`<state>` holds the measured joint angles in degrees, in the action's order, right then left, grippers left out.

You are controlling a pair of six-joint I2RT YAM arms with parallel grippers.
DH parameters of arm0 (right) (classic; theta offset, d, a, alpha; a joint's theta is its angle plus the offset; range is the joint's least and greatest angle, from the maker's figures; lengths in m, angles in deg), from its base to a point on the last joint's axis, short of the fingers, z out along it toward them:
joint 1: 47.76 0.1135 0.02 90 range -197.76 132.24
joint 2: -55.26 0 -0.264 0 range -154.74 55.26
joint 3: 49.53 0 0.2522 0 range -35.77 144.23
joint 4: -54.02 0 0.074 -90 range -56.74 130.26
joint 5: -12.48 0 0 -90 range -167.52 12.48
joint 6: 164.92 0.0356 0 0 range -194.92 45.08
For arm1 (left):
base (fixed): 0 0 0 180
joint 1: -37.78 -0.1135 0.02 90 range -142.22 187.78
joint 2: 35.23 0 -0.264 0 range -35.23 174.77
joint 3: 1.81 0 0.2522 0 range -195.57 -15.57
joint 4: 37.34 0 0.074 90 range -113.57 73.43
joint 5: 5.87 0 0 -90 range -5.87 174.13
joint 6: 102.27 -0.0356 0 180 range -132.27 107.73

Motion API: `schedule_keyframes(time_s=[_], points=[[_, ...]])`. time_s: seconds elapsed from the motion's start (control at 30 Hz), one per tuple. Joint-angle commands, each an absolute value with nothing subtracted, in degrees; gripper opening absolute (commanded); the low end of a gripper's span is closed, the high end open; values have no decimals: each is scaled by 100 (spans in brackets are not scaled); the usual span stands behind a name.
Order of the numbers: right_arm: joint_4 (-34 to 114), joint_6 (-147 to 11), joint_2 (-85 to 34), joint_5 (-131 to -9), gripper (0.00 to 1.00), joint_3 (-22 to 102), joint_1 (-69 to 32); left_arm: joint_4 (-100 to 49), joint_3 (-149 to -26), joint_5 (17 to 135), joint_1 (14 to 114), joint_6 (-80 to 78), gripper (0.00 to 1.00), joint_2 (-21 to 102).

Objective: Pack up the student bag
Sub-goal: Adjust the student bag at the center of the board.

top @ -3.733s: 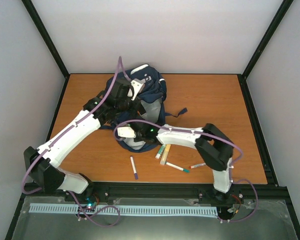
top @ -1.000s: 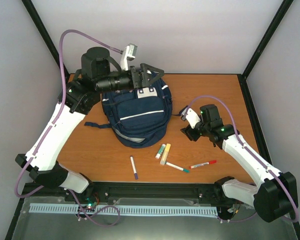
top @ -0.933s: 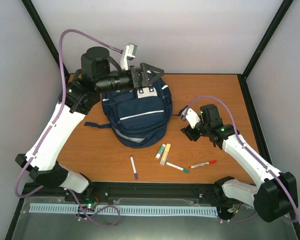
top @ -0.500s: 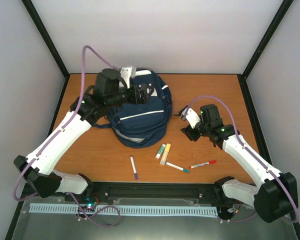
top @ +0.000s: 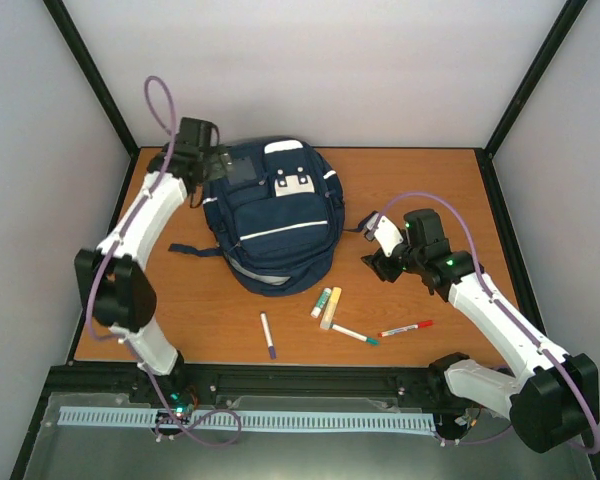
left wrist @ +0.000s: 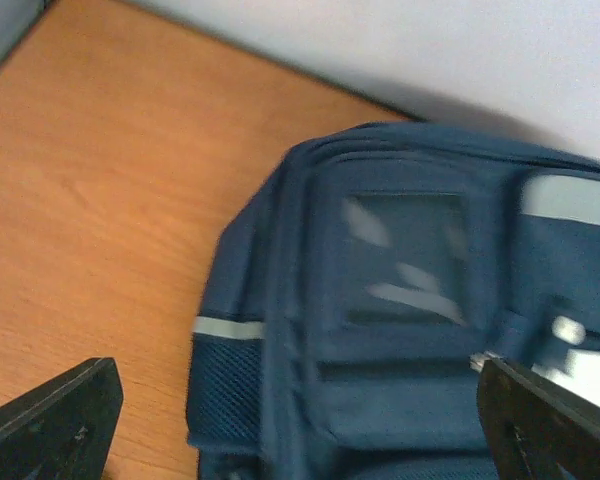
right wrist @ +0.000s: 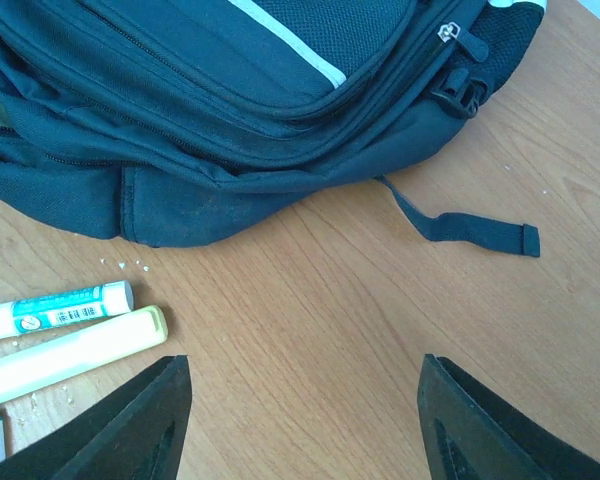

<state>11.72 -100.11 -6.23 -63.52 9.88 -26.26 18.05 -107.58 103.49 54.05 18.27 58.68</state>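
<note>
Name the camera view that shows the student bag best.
The top external view: the student bag is seen whole from above, with its white stripe and label patches clear. The left wrist view shows only one blurred corner of it. The right wrist view shows only its zipped edge nearest the pens.

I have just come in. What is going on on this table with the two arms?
Two robot arms are repositioning a navy student bag that lies on the wooden table. Right now neither arm holds anything. The left gripper is open at the bag's far left corner. The right gripper is open over bare wood just right of the bag. The loose pens and markers lie on the table in front of the bag.
</note>
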Motion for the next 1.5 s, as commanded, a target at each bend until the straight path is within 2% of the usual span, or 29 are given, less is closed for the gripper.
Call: schedule_keyframes(time_s=[0.0,0.1,0.2,0.43,0.57,0.87,1.0,1.2,1.47], points=[[1156,-9995,-539,-6250,65,943,-2673,1715,-10925,8225,4334,2528,100,6758],[1154,-10022,-538,-6291,66,928,-2676,1272,-11071,7418,3953,2745,100,7462],[1152,-10041,-525,-6327,66,906,-2686,1269,-11659,7307,3866,2511,100,8162],[1127,-10064,-592,-6310,67,884,-2750,1760,-13823,5706,3878,1933,100,10167],[1133,-10075,-700,-6333,67,885,-2772,1159,-13925,5200,4078,1815,100,10500],[1118,-10091,-877,-6372,68,888,-2790,1274,-14671,5097,4783,1586,100,10993],[1109,-10115,-887,-6365,68,884,-2805,1313,-14381,5500,4829,1593,100,10701],[1069,-10158,-923,-6258,68,887,-2807,1379,-13448,6673,4808,1461,100,9235],[942,-10232,-879,-6046,68,927,-2807,1723,-11232,7926,4807,1675,100,7167]])
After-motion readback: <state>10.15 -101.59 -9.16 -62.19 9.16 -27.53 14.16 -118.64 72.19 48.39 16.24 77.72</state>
